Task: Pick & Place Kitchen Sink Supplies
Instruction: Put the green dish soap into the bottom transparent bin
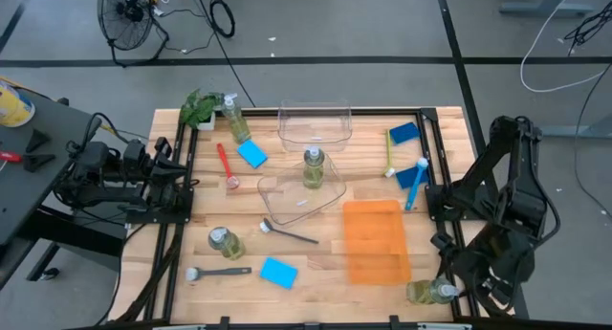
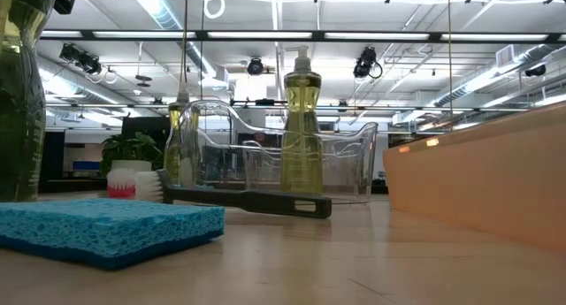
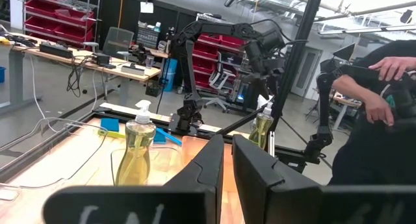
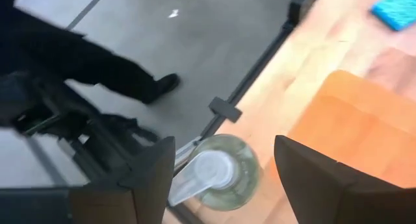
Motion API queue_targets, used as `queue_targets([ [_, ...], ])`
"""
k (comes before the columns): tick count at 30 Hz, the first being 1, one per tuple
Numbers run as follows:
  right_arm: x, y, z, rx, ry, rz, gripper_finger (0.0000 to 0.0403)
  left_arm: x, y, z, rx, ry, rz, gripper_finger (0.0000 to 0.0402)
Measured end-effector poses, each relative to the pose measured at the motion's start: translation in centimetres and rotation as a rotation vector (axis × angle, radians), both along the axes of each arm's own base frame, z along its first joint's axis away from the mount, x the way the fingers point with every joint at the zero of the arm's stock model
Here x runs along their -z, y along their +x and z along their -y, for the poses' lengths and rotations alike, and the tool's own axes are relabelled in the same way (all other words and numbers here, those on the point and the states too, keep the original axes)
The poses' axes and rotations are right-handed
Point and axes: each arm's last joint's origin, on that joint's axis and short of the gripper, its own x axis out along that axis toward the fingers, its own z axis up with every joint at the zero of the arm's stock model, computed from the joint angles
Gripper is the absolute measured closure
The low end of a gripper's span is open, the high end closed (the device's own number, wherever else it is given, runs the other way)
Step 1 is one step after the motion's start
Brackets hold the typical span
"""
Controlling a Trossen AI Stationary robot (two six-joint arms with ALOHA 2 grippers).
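My right gripper (image 4: 224, 175) is open at the table's near right corner, looking down on a clear pump bottle of yellow-green liquid (image 4: 218, 178) (image 1: 430, 292). The bottle stands upright on the table edge between the two fingers; I see no touch. My left gripper (image 3: 227, 162) is shut and waits off the table's left edge (image 1: 177, 182). Other bottles stand by the plant (image 1: 234, 120), in the tilted clear bin (image 1: 314, 167) and near left (image 1: 225, 242). Blue sponges (image 1: 252, 155) (image 1: 278, 272) (image 1: 404, 132) and red (image 1: 226, 165), grey (image 1: 287, 232), yellow-green (image 1: 389, 156) and blue (image 1: 414, 185) brushes lie flat.
A tall-sided orange bin stands just left of the right gripper. Two clear bins (image 1: 314, 124) (image 1: 301, 191) sit mid-table, and a leafy plant (image 1: 199, 108) stands at the far left corner. A person (image 4: 78, 62) stands beyond the table's near right corner.
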Motion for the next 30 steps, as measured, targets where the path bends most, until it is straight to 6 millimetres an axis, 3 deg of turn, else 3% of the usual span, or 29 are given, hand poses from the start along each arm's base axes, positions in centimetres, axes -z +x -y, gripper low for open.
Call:
queue_targets([
  [9,0.3,-0.7,-0.6,0.209,0.021,-0.017,0.014,0.0,0.0,0.0,0.0,0.0,0.0,0.0365],
  [15,0.7,-1.7,-1.5,0.265,0.043,-0.042,0.014,0.0,0.0,0.0,0.0,0.0,0.0,0.0365],
  [30,2.1,-3.0,-3.7,0.328,-0.019,0.08,0.014,0.0,0.0,0.0,0.0,0.0,0.0,0.0365],
])
